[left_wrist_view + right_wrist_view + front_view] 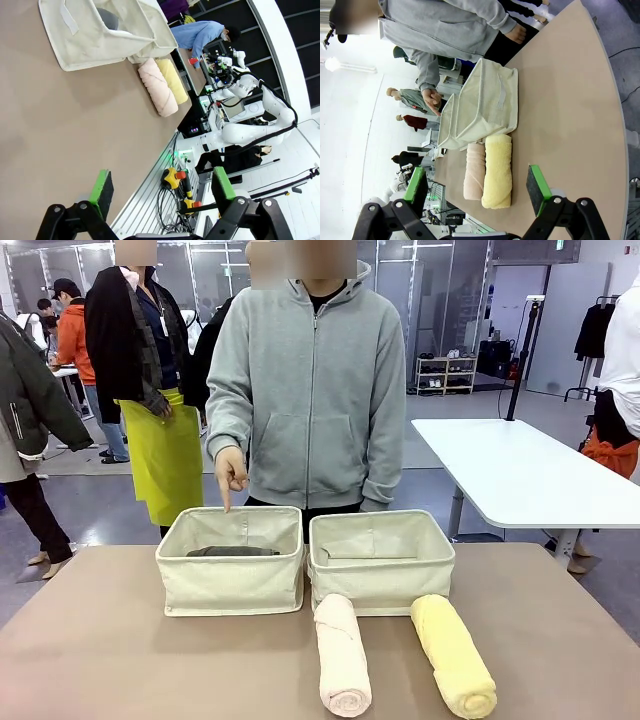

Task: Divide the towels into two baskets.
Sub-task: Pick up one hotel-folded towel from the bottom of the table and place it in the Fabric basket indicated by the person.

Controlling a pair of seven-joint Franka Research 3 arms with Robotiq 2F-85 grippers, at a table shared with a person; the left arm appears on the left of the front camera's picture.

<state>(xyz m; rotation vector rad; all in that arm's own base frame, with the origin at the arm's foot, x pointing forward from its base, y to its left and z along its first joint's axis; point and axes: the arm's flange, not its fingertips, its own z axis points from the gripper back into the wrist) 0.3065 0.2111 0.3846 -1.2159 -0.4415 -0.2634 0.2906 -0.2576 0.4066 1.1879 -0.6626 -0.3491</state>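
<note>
Right pincer (477, 186) and left pincer (160, 187) both stand wide, empty. Pink towel (474, 170) and yellow towel (497, 170) lie side by side on the surface (570, 125) at the right pincer's 12 o'clock, long axes running toward it; that arm looks nearer. Front view adds the dark grey towel (232, 551) inside the left basket (230, 585).

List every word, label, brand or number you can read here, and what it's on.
No text can be read anywhere.
Left basket, right basket, pink towel, yellow towel: no print.
Lit panel on the equipment beside the table, left wrist view: too small to read.
</note>
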